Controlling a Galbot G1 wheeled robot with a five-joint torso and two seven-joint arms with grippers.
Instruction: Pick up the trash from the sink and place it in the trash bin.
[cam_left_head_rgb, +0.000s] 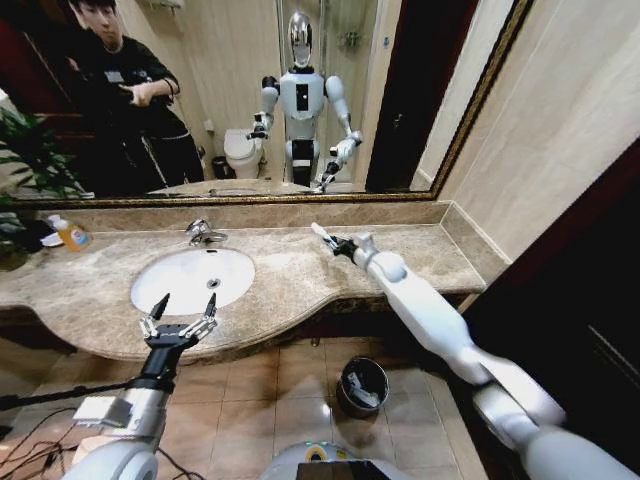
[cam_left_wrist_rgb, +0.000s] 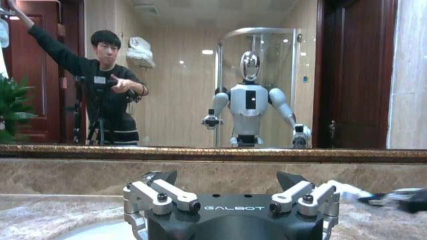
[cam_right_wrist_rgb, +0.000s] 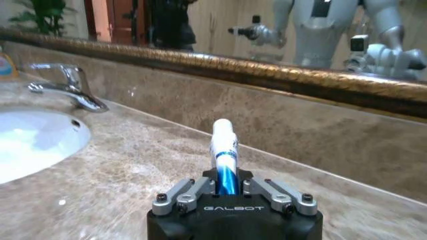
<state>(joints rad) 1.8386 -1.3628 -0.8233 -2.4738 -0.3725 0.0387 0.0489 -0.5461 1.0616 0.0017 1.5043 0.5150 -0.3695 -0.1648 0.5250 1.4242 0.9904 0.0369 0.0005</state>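
A: Head view?
B: The left hand (cam_left_head_rgb: 184, 305), fingers spread wide, hovers at the near rim of the sink (cam_left_head_rgb: 150, 280). The right hand (cam_left_head_rgb: 335, 243) holds a white-and-blue tube (cam_left_head_rgb: 322, 235) over the table (cam_left_head_rgb: 300, 275). The trash bin (cam_left_head_rgb: 362, 386) stands on the floor below.

A: Left wrist view?
B: Left hand (cam_left_wrist_rgb: 227, 182) wide apart, empty.

A: Right wrist view?
B: Right hand (cam_right_wrist_rgb: 225, 182) clamps the tube (cam_right_wrist_rgb: 223, 142), beside the sink (cam_right_wrist_rgb: 40, 140).
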